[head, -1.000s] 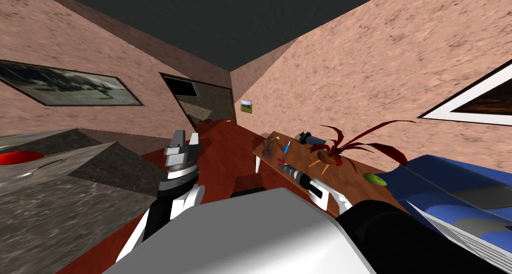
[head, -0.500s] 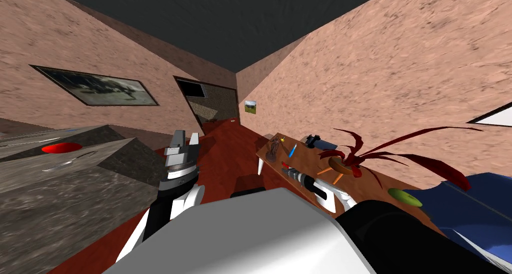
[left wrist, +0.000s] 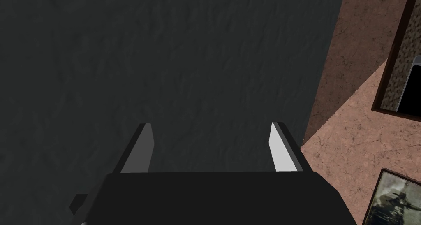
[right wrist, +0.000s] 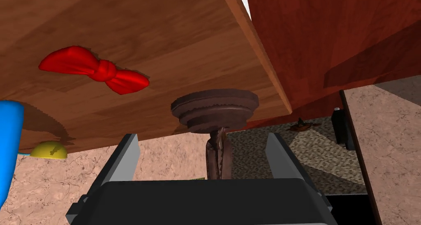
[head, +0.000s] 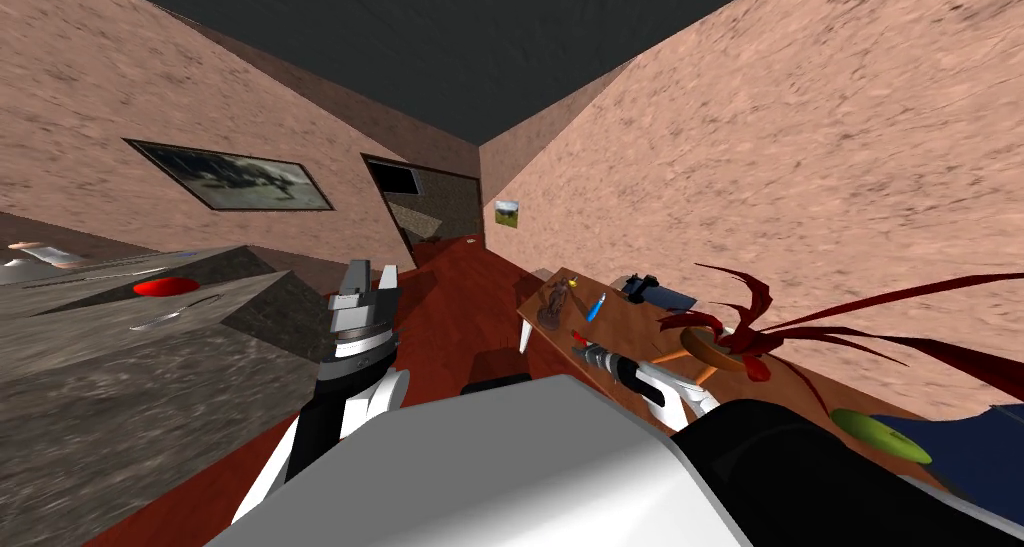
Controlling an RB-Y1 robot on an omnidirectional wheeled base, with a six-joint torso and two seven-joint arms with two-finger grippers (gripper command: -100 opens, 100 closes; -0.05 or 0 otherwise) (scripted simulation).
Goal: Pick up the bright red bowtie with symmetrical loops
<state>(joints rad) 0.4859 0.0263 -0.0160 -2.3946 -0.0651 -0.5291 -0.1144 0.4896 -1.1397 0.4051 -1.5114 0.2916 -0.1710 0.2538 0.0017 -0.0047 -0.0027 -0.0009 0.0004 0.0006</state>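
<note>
- The left gripper (head: 366, 276) is hanging raised on the robot's left, its two blade fingers standing wide apart with nothing between them.
- The right gripper (right wrist: 202, 138) is reaching out over the brown wooden table (right wrist: 172, 33), its jaws spread apart and gripping nothing.
- The bright red bowtie with two even loops (right wrist: 96, 70) is lying flat on the tabletop near that gripper. It is sitting off to one side of the gap, with neither finger touching it.
- A dark brown figurine on a round stepped base (right wrist: 214, 107) is standing farther on, near the table's far edge and in line with the gap.
- A bright blue rounded object (right wrist: 7, 148) and a small yellow dome-shaped thing (right wrist: 50, 150) are sitting out past the bowtie's side.
</note>
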